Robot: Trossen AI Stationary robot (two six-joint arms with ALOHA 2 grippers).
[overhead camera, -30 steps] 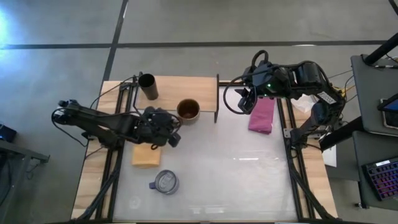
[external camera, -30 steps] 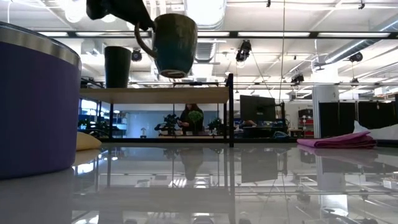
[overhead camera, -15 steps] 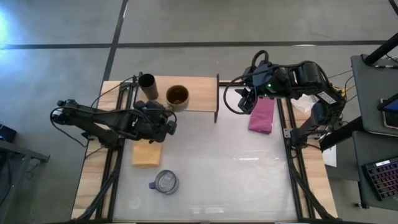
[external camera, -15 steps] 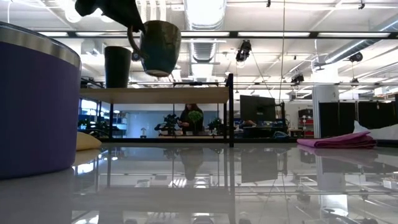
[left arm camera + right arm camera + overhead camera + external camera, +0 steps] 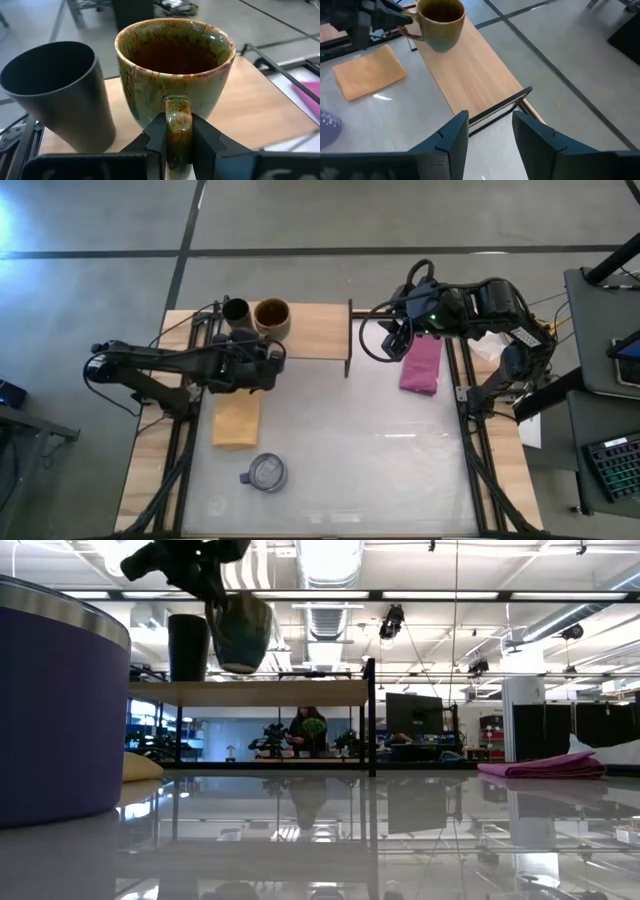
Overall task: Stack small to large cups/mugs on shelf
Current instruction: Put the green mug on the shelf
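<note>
Tan-olive glaze marks the mug [image 5: 174, 75], whose handle is pinched by the jaws of the left gripper [image 5: 262, 360]. In the upper left of the high view, the mug hangs just above the light-wood shelf [image 5: 315, 330], right beside the black cup [image 5: 236, 312] standing there. The purple tumbler [image 5: 266, 473] sits low on the table [image 5: 380, 470]. The right gripper [image 5: 392, 343] waits at upper right, jaws spread.

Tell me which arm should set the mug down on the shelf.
Left. The left gripper already holds the mug by its handle above the shelf, beside the black cup. The right gripper is empty.
</note>
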